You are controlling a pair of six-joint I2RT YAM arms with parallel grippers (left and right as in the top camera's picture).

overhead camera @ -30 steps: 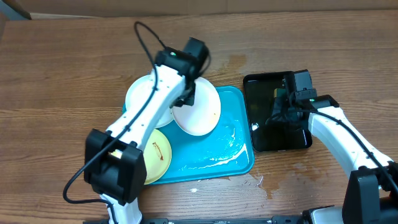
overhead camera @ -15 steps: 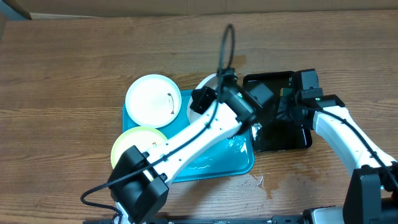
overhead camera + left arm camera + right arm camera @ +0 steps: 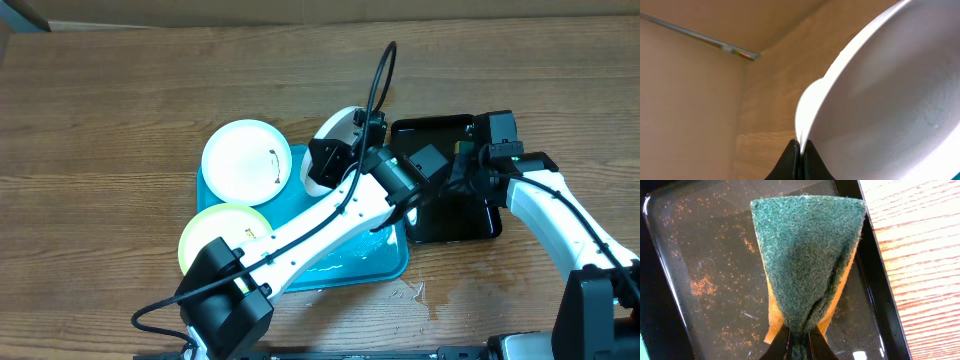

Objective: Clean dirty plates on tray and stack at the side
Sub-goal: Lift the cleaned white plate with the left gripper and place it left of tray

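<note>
Just swung a white plate off the blue tray toward the black tray, left pincer clamped on its rim, right pincer squeezing the sponge, setting the plate aside next, probably.

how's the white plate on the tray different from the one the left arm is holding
The flat plate lies on the blue tray, free, with a small dark smear. The held plate is held up and tilted, its rim pinched by the left gripper, partly hidden behind the arm. Both are round and white.
</note>
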